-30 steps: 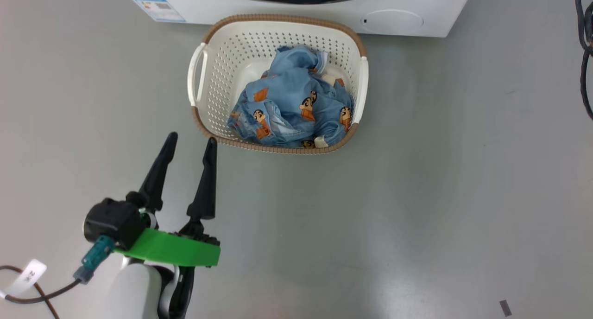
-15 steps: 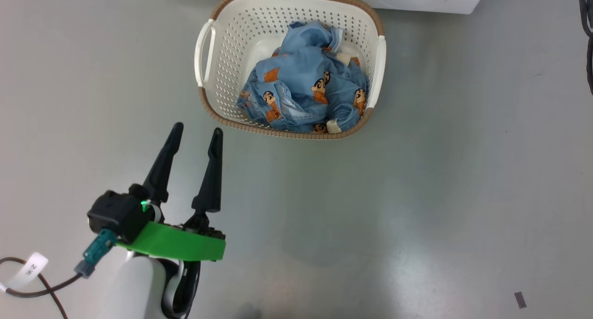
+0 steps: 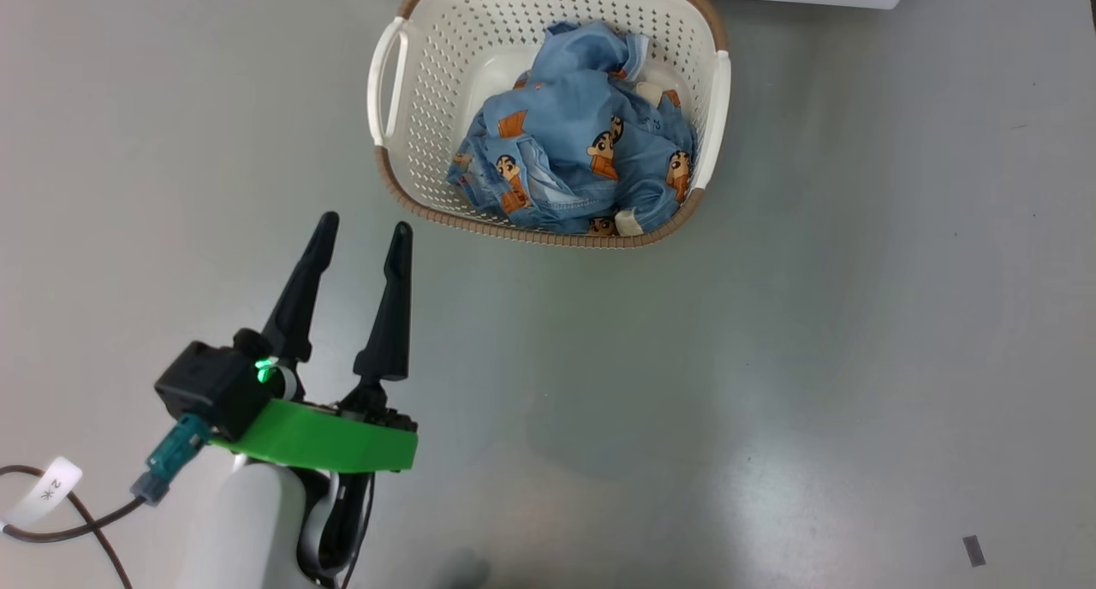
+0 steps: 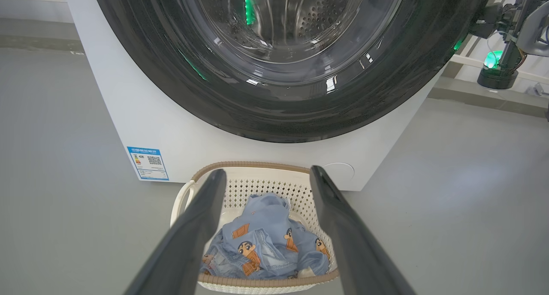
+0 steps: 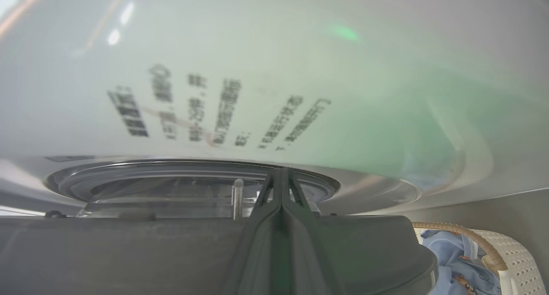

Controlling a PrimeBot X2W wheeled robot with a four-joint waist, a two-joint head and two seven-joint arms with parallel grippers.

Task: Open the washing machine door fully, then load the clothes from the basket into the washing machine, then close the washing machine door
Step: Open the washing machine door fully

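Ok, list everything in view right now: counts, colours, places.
basket: one, cream with brown rim, on the grey floor.
clothes: one heap, light blue with orange figures, in the basket.
washing machine: one, white, behind the basket.
washing machine door: one, black rim, clear glass, on the machine's front.
energy label: one, blue, low on the machine's front.
left tool: one, dark, open, short of the basket's near rim.
right tool: one, dark, shut, at the door's rim.
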